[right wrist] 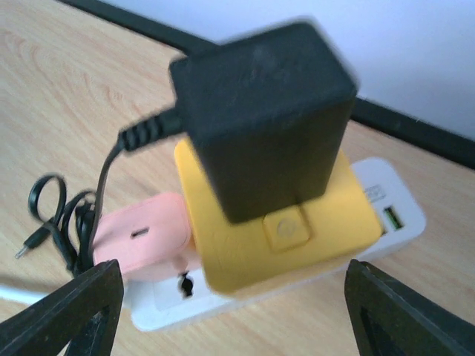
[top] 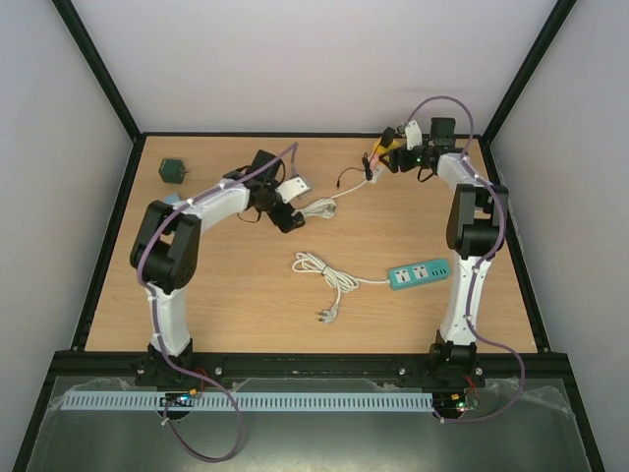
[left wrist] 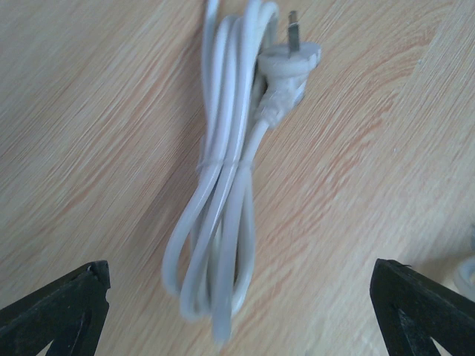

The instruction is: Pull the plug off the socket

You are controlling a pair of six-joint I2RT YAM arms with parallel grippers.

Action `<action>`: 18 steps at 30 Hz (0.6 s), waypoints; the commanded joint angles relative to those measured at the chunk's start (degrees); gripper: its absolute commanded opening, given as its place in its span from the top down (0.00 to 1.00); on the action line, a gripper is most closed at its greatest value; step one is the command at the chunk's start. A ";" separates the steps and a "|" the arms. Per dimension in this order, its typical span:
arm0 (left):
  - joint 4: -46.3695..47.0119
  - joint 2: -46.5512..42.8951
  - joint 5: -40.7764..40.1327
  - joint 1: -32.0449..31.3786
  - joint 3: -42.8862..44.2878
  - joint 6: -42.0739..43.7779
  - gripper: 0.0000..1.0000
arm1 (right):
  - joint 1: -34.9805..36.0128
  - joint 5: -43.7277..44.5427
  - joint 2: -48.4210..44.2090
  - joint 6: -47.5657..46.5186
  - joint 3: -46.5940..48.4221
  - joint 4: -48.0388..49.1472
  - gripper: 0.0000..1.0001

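Observation:
A white power strip [right wrist: 390, 215] lies at the far right of the table. A yellow adapter [right wrist: 245, 245] sits on it, with a black plug block [right wrist: 267, 111] plugged into its top. A pink charger [right wrist: 137, 237] sits beside the adapter. In the top view the yellow adapter [top: 377, 149] shows just left of my right gripper [top: 395, 158]. My right gripper [right wrist: 234, 319] is open, its fingers [right wrist: 67, 311] wide apart, close to the strip and touching nothing. My left gripper [left wrist: 241, 315] is open above a bundled white cable [left wrist: 223, 185] with a loose plug [left wrist: 289, 63].
A teal power strip [top: 421, 274] with a coiled white cord [top: 322, 276] lies mid-table. A dark green object [top: 173, 171] sits at the far left. A thin black cable [right wrist: 56, 215] trails left of the pink charger. The black frame rail [right wrist: 415, 130] runs close behind the white strip.

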 commanded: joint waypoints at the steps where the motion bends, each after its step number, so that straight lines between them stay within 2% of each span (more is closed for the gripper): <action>1: -0.08 4.75 -3.78 -1.89 4.06 1.32 0.06 | -0.84 -2.26 -4.58 1.05 -4.43 -1.46 0.18; 5: 2.13 7.65 -6.44 -2.07 6.06 1.18 0.10 | -1.97 -3.84 -8.13 0.75 -8.27 -1.36 0.17; 8: -0.30 10.50 -6.48 -2.37 8.53 2.13 0.13 | -2.62 -4.64 -10.40 0.56 -10.72 -1.40 0.17; 13: -3.17 12.81 -6.43 -2.60 9.46 2.78 0.40 | -3.10 -5.03 -13.46 0.72 -14.30 -1.29 0.17; 18: -3.13 9.88 -7.22 -2.36 5.55 3.89 0.65 | -3.21 -5.98 -15.79 0.73 -17.77 -1.02 0.17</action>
